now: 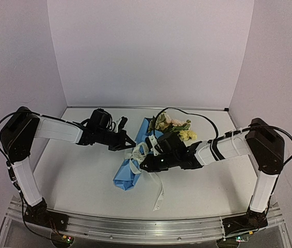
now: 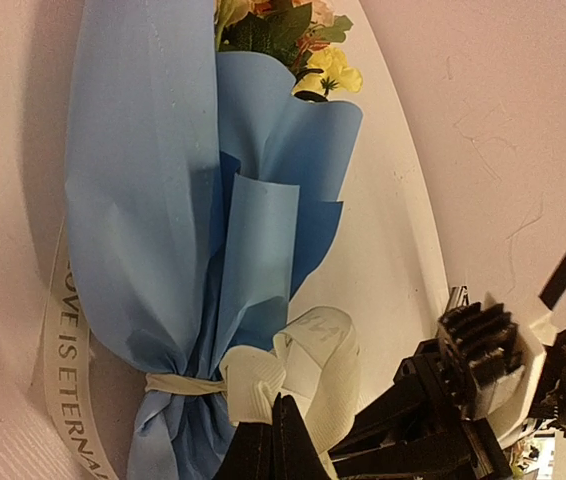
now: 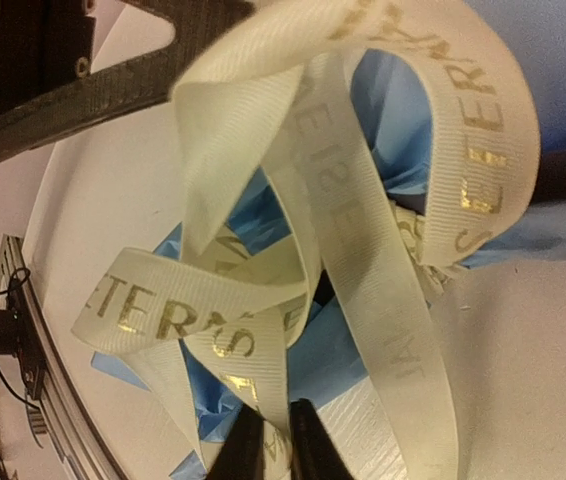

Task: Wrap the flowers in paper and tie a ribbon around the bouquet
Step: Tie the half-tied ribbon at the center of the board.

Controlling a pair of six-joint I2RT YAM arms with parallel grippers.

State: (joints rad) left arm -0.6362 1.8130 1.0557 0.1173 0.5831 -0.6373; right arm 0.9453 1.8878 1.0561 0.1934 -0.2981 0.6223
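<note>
Ribbon, a long off-white ribbed band with gold lettering (image 3: 393, 300), is cinched around the narrow lower neck of the bundle and rises from there in several loose loops. The large sheet of thin blue paper (image 2: 163, 200) is rolled into a cone around the small bunch of artificial flowers (image 1: 174, 124). Their cream, pink and yellow blooms and green leaves stick out of the wide end, which faces the far side of the white table (image 1: 79, 175). The bundle lies on its side near the table's middle, between the two arms, with its gathered tail pointing to the near edge. One loose end of the ribbon trails from the tie toward that edge. The left gripper (image 2: 273, 435) sits at the bundle's left, its fingers pressed flat together on a folded piece of ribbon just beside the tie. The right gripper (image 3: 275, 445) reaches in from the right, its fingers drawn nearly together with a strand of ribbon pinched between them.
</note>
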